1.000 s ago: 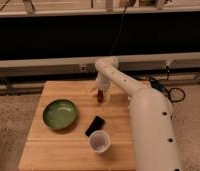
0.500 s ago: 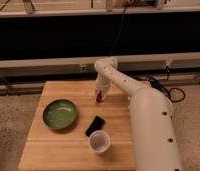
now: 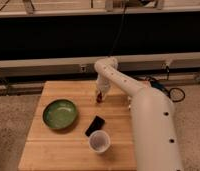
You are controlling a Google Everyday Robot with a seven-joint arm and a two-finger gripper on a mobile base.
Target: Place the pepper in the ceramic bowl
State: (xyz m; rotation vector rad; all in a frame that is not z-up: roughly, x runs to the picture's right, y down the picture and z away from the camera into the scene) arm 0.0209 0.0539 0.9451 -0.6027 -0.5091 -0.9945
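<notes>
The green ceramic bowl (image 3: 59, 113) sits on the left part of the wooden table (image 3: 48, 150). My white arm reaches from the right over the table's far middle. My gripper (image 3: 99, 96) points down there, to the right of the bowl and apart from it. A small dark red pepper (image 3: 98, 98) shows at the gripper's tip, just above the table top.
A flat black rectangular object (image 3: 95, 125) lies in the table's middle, with a white cup (image 3: 99, 141) just in front of it. Cables lie on the floor at the right. A dark wall with rails runs behind the table.
The gripper with the pepper has stayed over the same far-middle spot, with only a slight shift of the wrist. The bowl, the cup and the black object have not moved.
</notes>
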